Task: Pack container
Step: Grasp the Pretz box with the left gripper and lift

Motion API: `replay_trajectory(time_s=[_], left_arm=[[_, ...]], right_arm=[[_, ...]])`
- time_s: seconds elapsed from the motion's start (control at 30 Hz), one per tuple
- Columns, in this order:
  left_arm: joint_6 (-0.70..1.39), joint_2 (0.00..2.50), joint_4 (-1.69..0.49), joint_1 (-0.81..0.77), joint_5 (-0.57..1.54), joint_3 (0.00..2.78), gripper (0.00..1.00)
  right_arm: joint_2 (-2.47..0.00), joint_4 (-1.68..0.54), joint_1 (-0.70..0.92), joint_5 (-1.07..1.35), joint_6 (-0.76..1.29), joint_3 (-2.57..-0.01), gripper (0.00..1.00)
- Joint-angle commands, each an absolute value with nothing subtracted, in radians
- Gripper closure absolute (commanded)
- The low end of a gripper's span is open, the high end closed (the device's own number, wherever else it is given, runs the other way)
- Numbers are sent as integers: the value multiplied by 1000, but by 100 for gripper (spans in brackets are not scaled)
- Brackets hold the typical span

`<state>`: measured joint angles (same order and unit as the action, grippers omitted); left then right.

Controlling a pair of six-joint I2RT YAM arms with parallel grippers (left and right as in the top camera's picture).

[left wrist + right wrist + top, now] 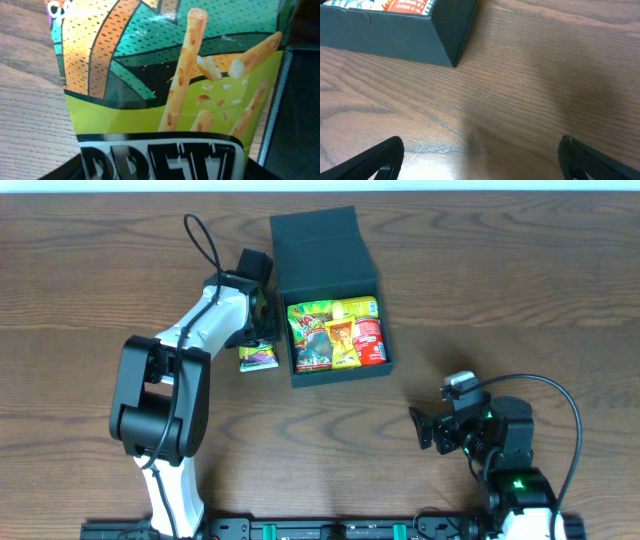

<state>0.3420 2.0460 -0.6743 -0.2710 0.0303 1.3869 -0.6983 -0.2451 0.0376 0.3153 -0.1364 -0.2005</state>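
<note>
Close against left wrist lens: Pretz box [165, 100], lying on surface [500, 290] under left gripper [262, 338]; cannot tell whether pinched or merely straddled. Just right of it, near-touching: container [340, 372], lid flipped back, colourful snack packs [335, 335] already inside. Short hop rightward over near wall called for, judging by layout. Right gripper [428, 428] spread wide, empty, well apart off container's front-right corner. Left arm clearly nearer.

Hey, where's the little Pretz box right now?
In the overhead view, the Pretz box is on the table just outside the open container, on its left-arm side, right at the left gripper. It fills the left wrist view.
</note>
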Motion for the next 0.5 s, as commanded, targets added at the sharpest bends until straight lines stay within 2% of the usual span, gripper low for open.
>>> replay_trajectory(time_s=[0.0, 0.47], left_arm=[[338, 2057, -677, -273, 34, 1390, 40], [337, 1957, -747, -273, 11, 1391, 40]], right_arm=[[-694, -245, 30, 322, -144, -200, 1], [-694, -245, 30, 322, -144, -200, 1]])
